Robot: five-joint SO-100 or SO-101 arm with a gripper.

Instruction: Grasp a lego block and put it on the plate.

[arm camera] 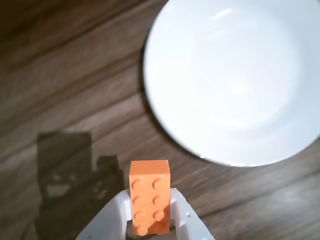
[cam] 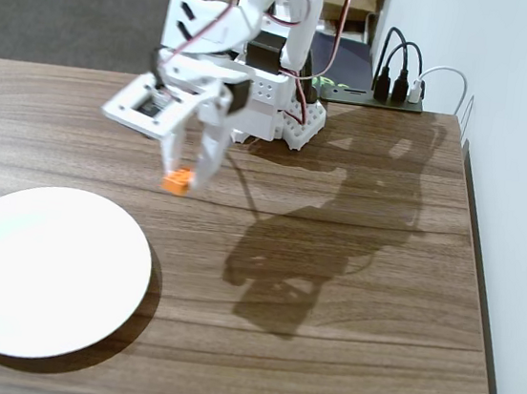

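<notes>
The orange lego block (cam: 177,182) hangs above the table, pinched between the white fingers of my gripper (cam: 186,174), which is shut on it. In the wrist view the lego block (arm camera: 149,196) shows its two rows of studs, clamped on both sides by the gripper (arm camera: 149,210) at the bottom edge. The white plate (cam: 41,269) lies on the table at the lower left of the fixed view, apart from the block. The plate (arm camera: 235,80) fills the upper right of the wrist view, ahead of the block and to its right.
The arm's white base (cam: 288,114) stands at the table's back edge, with a black power strip and plugs (cam: 392,88) behind it to the right. A white wall (cam: 524,191) runs along the table's right edge. The arm's shadow (cam: 303,269) falls on the brown wood.
</notes>
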